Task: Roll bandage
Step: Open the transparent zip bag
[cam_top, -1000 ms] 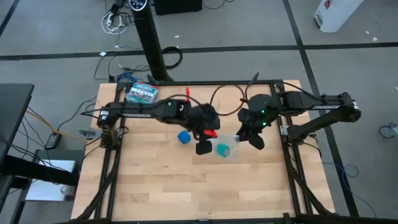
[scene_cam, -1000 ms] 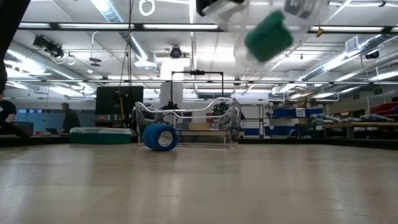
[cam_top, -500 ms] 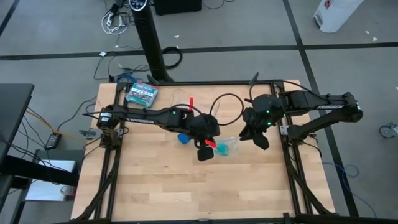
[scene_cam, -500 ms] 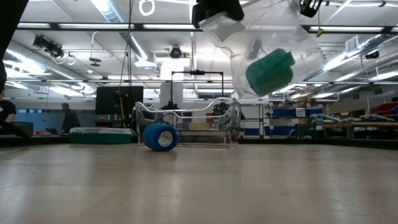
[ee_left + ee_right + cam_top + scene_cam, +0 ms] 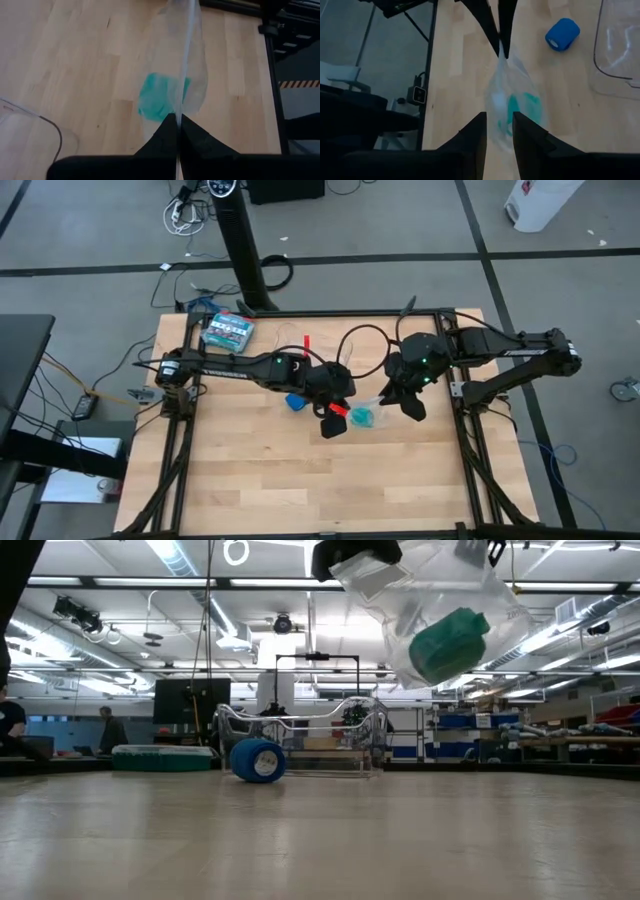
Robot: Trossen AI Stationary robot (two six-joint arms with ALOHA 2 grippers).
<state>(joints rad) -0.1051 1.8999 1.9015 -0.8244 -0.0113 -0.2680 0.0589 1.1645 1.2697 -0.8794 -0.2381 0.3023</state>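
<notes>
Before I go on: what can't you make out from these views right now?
- Clear plastic bag holding the teal-green roll: top cut off by low view's upper edge.
- Bright blue bandage roll: partly covered by left arm in high view.
- Green-and-white printed box: print too small in high view.

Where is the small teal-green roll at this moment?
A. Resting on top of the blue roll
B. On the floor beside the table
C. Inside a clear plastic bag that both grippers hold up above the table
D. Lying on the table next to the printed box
C: the teal-green roll sits inside the clear plastic bag, raised off the table between the left gripper and the right gripper, while the blue roll stays on the wood.
</notes>
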